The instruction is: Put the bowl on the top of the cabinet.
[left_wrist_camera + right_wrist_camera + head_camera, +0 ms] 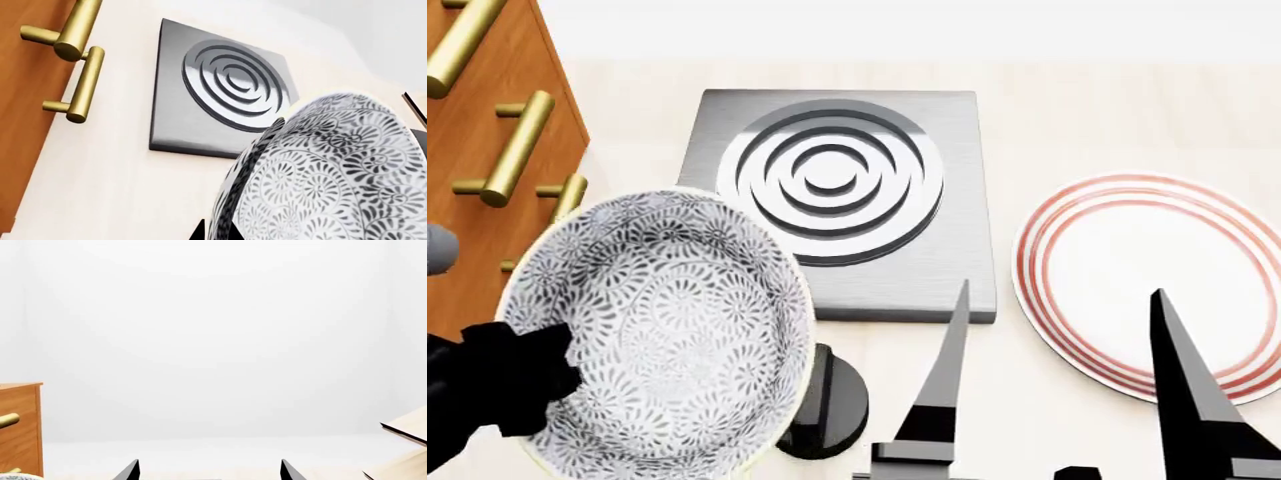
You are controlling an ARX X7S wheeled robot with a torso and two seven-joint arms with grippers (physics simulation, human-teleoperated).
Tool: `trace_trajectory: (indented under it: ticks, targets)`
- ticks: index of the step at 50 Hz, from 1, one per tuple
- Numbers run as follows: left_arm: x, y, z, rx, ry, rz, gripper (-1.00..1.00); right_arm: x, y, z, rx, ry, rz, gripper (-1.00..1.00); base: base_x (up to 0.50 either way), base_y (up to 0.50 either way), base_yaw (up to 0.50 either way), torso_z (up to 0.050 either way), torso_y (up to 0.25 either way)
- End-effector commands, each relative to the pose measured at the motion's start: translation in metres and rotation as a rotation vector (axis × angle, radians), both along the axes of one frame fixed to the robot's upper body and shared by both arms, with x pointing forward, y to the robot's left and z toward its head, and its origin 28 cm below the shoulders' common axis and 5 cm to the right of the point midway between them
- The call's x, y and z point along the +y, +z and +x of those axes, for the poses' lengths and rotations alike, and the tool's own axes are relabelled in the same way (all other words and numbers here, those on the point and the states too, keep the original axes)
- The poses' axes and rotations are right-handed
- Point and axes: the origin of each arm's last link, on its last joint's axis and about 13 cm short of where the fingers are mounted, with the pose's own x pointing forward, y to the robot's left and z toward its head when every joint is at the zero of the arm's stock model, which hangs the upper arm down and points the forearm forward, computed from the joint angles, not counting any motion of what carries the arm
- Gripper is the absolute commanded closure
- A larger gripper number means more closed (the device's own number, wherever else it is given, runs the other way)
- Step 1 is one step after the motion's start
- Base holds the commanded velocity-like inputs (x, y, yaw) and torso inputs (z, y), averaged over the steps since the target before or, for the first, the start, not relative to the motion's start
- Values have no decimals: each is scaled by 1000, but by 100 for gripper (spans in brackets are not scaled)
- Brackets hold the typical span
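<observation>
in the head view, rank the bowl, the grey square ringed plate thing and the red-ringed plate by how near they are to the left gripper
1. The bowl: held at its rim by the left gripper, at the view's lower left.
2. The grey square slab with raised rings: middle of the table, just beyond the bowl.
3. The red-ringed plate: far across on the right side.

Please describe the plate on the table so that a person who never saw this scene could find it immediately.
Start from the large orange-brown cabinet at the left of the head view, then pass the grey square slab with raised concentric rings on the pale table. The plate lies flat beyond that slab, on its right. It is plain white with thin red rings near its rim, unlike the deep grey-patterned bowl.
</observation>
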Motion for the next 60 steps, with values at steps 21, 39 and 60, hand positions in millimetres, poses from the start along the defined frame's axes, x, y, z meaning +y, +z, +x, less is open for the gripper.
trace_trajectory:
  ticks: [21,39,60]
  targets:
    - [-1,93,57,-160,92,-174,100,-1,1,3,-22,-2,2,-100,0,0,0,0,1]
    - [-5,158,69,-221,110,-204,100,0,0,4,-18,3,1,-100,0,0,0,0,0]
    - [-6,225,74,-291,130,-267,100,0,-1,4,-17,6,1,-100,0,0,0,0,0]
